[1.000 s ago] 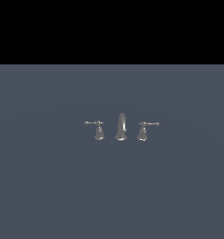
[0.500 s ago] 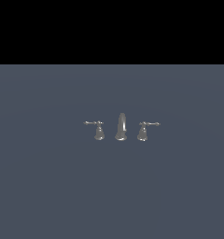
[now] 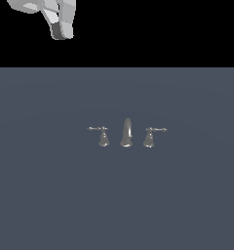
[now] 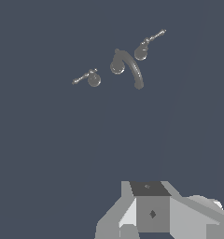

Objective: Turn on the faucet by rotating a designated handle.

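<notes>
Since handle [image 3: 103,136] is tiny, hard, shiny metal, I push thin lever tip, not slippery bell base. Hand [image 4: 153,212]: cannot tell if open.

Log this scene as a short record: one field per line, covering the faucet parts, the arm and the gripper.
surface: plain grey floor
faucet: three small grey metal pieces in a row
spout: tall, tapered, in the middle
handle: at the exterior view's left, lever pointing left
twin handle: at the exterior view's right, lever pointing right
arm: white, at the top of the exterior view, far from the faucet
gripper: fingers not clearly shown, state cannot be told
contact: none
</notes>
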`<control>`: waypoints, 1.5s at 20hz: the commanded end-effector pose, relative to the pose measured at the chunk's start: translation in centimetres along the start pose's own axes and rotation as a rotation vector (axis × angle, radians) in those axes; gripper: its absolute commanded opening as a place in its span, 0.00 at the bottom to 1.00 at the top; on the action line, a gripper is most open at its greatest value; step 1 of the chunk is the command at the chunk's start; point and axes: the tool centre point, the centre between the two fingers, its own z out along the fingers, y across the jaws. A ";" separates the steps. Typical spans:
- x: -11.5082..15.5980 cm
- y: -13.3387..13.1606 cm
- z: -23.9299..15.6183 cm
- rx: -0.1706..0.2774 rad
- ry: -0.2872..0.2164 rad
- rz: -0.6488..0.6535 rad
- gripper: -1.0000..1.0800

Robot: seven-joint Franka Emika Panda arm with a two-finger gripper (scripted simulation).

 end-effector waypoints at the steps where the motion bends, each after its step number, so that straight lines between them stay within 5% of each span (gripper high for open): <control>1: 0.5 -1.1 1.4 0.002 -0.001 0.055 0.00; 30: 9.2 -10.3 15.3 0.013 -0.008 0.608 0.00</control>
